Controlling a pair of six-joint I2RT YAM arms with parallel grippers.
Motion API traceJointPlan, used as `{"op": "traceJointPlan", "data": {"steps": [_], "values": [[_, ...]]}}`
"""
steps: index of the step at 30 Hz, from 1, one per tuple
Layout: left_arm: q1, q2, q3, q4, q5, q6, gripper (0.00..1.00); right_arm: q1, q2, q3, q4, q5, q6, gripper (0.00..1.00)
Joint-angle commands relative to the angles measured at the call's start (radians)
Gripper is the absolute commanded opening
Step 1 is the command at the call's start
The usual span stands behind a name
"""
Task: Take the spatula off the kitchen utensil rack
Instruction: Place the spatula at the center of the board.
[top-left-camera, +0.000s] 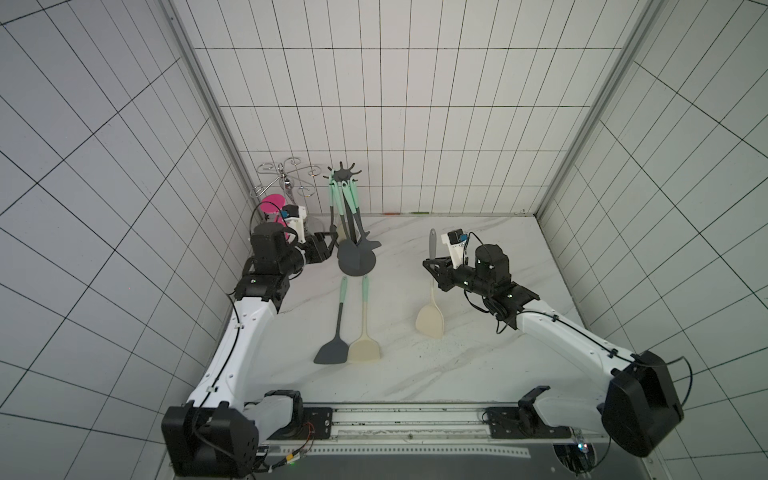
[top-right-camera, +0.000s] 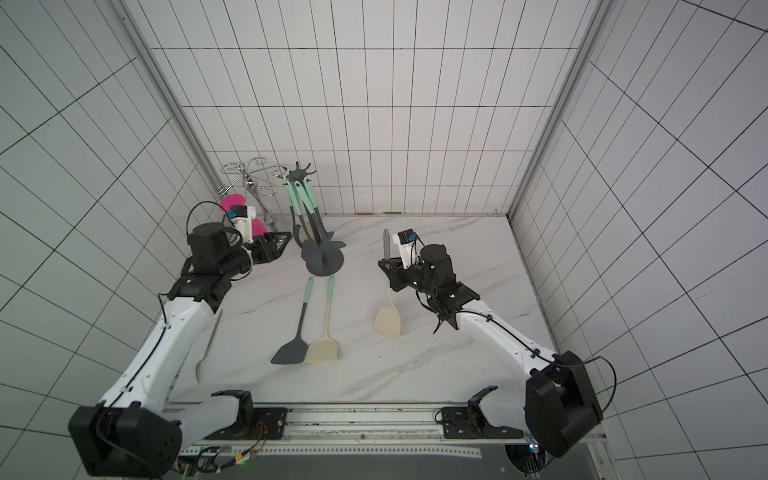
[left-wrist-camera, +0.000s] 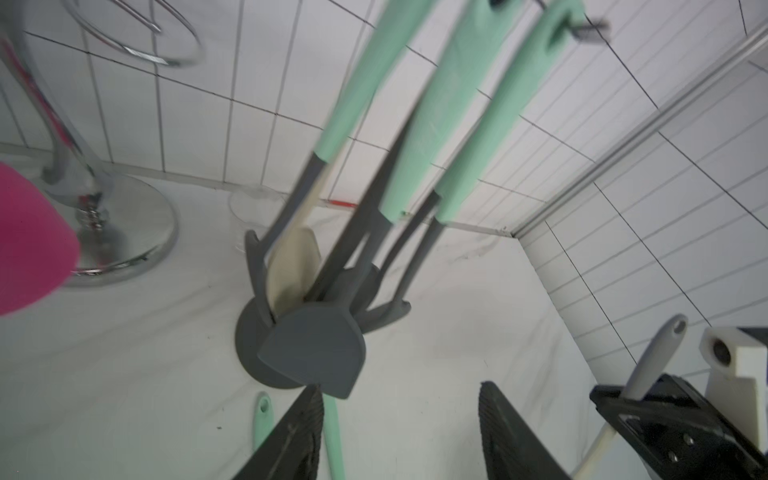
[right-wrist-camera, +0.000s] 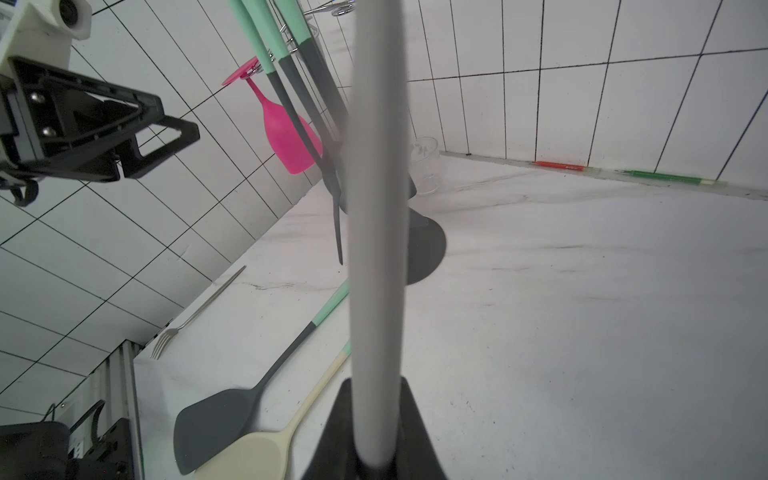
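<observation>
- a fork (top-right-camera: 209, 345) lies on the table (top-left-camera: 478, 361) at the far left, beside my left arm.
- in the back left corner stands a chrome wire holder (top-left-camera: 286, 178), with a pink glass (top-left-camera: 272, 204) hanging upside down from it.
- my left claw (left-wrist-camera: 400, 388) sits just beside the rack, jaws apart, nothing between them.
- the kitchen utensil rack (top-left-camera: 343, 176) stands upright at the back, just right of the chrome holder. mint-handled utensils (top-left-camera: 332, 195) hang from its hooks, among them a hanging spatula (left-wrist-camera: 316, 353) with its dark head low over the round base.
- in front of the rack a dark grey spatula (top-left-camera: 331, 351) and a cream spatula (top-left-camera: 365, 351) lie flat side by side, heads touching.
- further right, well apart from the rack, my right claw (top-left-camera: 431, 266) is clamped on the grey-handled spatula (top-left-camera: 430, 324), handle up, cream head down by the table. i cannot tell whether the head touches it.
</observation>
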Motion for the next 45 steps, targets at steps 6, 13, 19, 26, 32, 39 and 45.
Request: {"op": "traceJointPlan", "data": {"steps": [6, 13, 19, 26, 32, 39, 45], "values": [[-0.532, -0.111, -0.219, 0.223, -0.330, -0.007, 0.56, -0.021, -0.039, -0.028, 0.034, -0.030, 0.108, 0.00], [-0.764, 0.144, -0.093, 0.268, -0.469, -0.085, 0.55, -0.093, 0.098, -0.038, 0.271, -0.148, 0.408, 0.00], [-0.778, 0.313, -0.028, 0.284, -0.400, -0.160, 0.54, -0.116, 0.134, -0.115, 0.406, -0.160, 0.527, 0.00], [-0.777, 0.424, 0.013, 0.301, -0.404, -0.167, 0.48, -0.119, 0.059, -0.169, 0.332, -0.138, 0.490, 0.00], [-0.776, 0.508, 0.090, 0.276, -0.332, -0.173, 0.29, -0.122, 0.021, -0.185, 0.284, -0.134, 0.463, 0.00], [-0.775, 0.509, 0.101, 0.254, -0.331, -0.148, 0.00, -0.131, 0.015, -0.198, 0.283, -0.135, 0.461, 0.00], [-0.755, 0.473, 0.104, 0.153, -0.395, -0.133, 0.00, -0.134, -0.004, -0.194, 0.238, -0.123, 0.424, 0.40]]}}
